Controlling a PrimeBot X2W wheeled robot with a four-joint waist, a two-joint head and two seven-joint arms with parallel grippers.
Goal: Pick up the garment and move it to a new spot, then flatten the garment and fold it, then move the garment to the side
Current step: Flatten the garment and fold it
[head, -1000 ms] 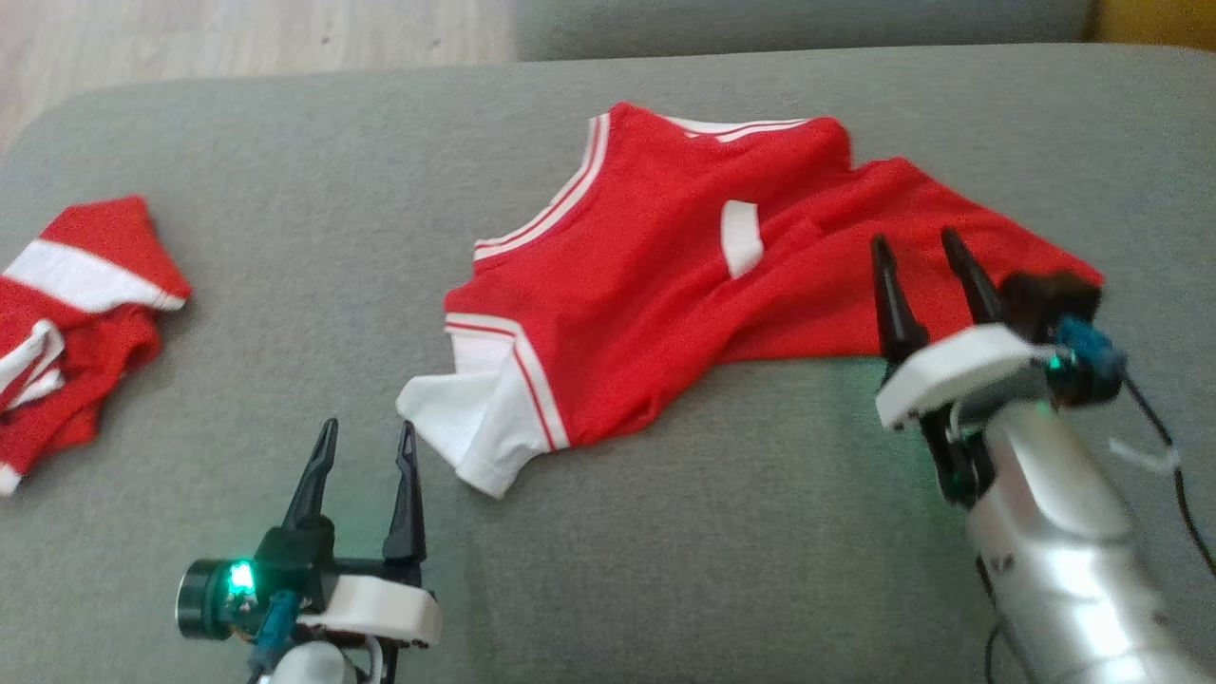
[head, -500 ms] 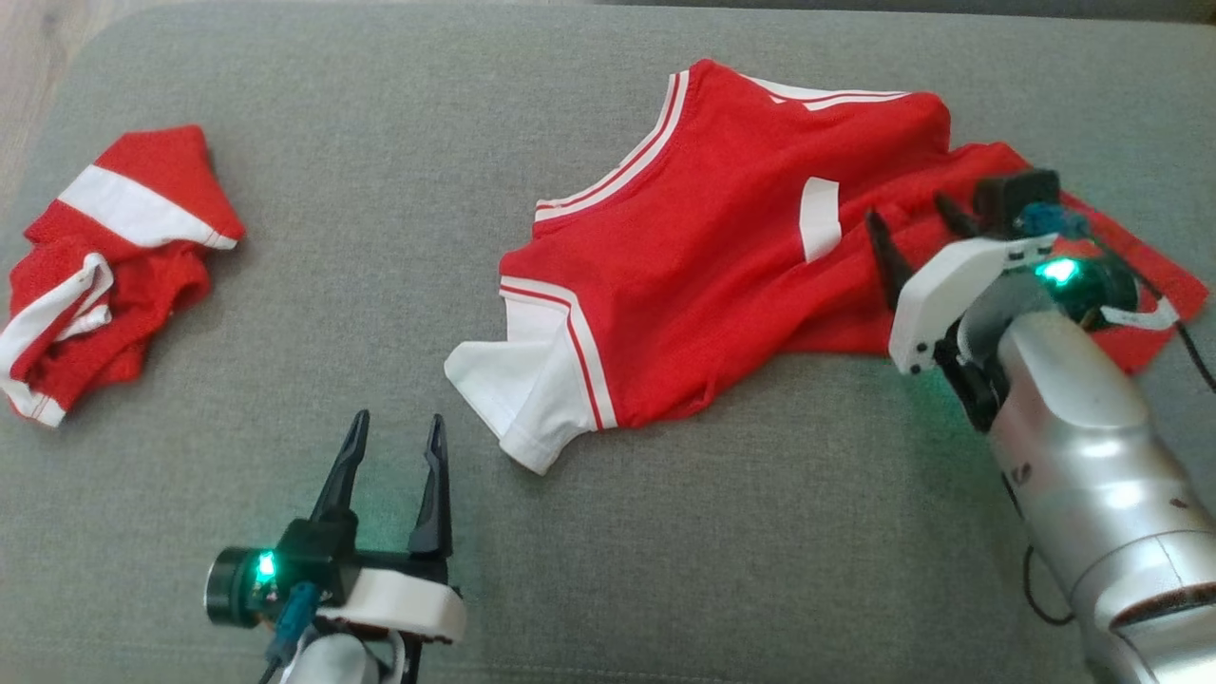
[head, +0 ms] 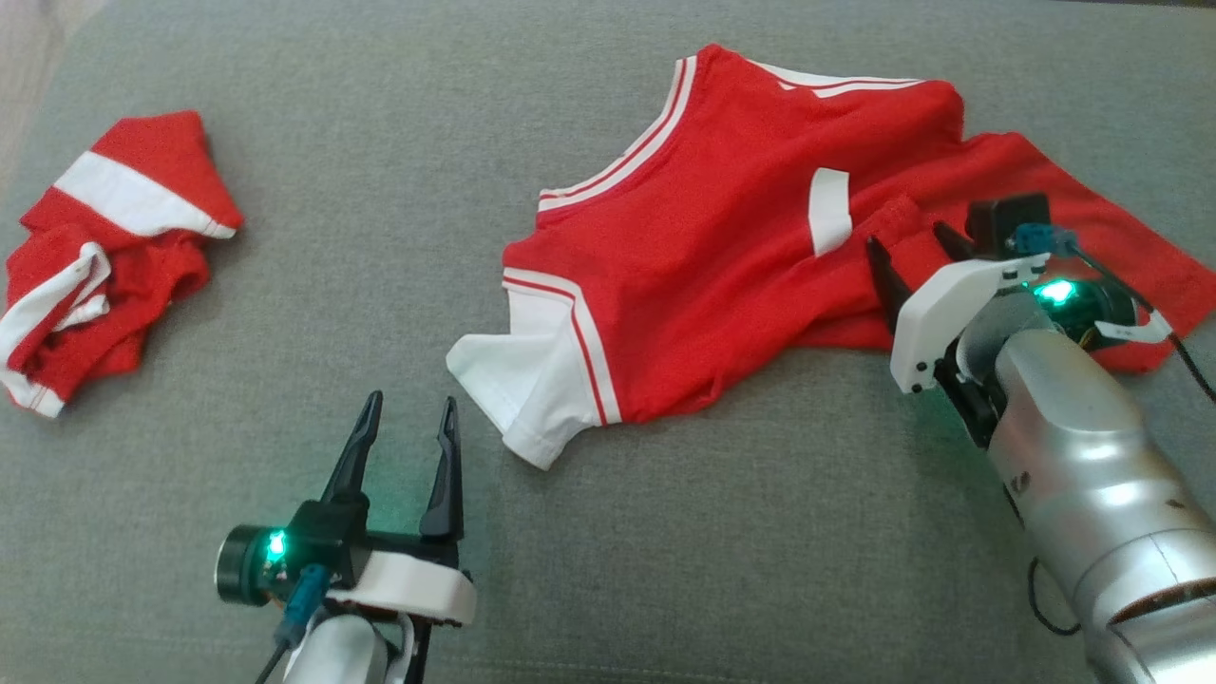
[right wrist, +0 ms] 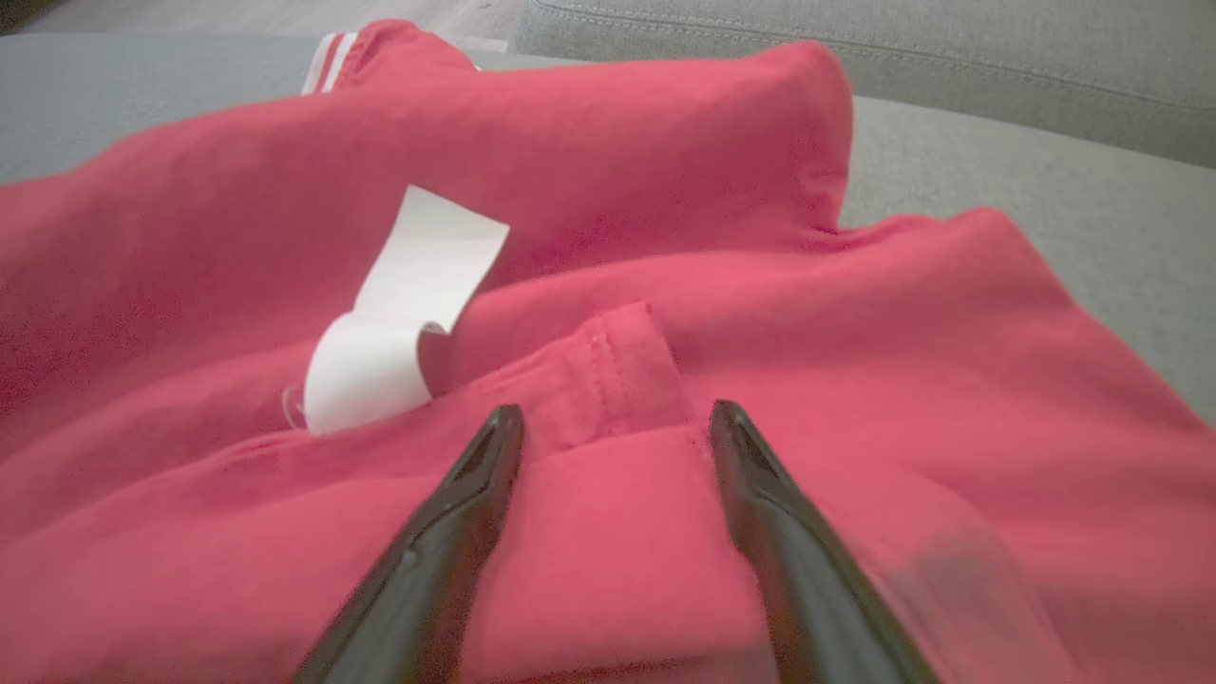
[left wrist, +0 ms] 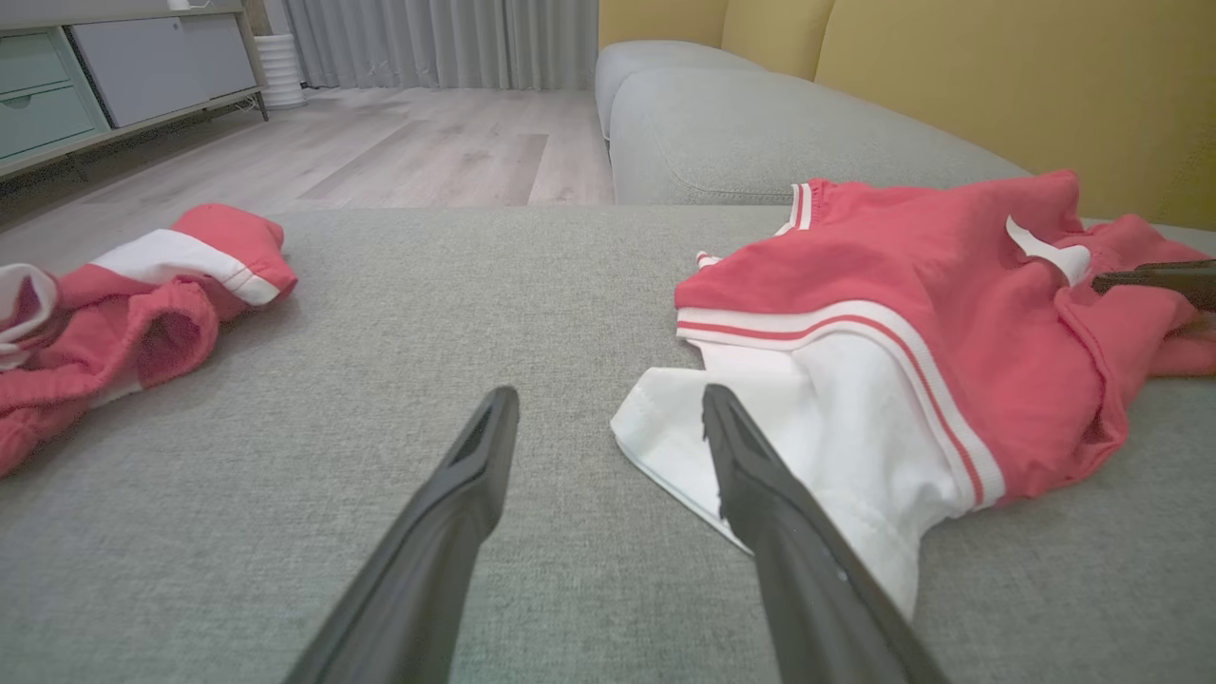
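Here the right fingers (head: 887,280) are spread over the red garment (head: 703,275), the left fingers (head: 445,475) spread beside its sleeve (head: 518,380).

We count two red-and-white garments: one spread shirt (head: 722,275), one crumpled heap (head: 104,256). Also one left gripper (head: 410,401), one right gripper (head: 906,236), one white label (head: 829,209).

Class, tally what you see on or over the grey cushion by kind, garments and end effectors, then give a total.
Garments: 2 (spread shirt, crumpled garment)
End effectors: 2 (left end effector, right end effector)
Total: 4
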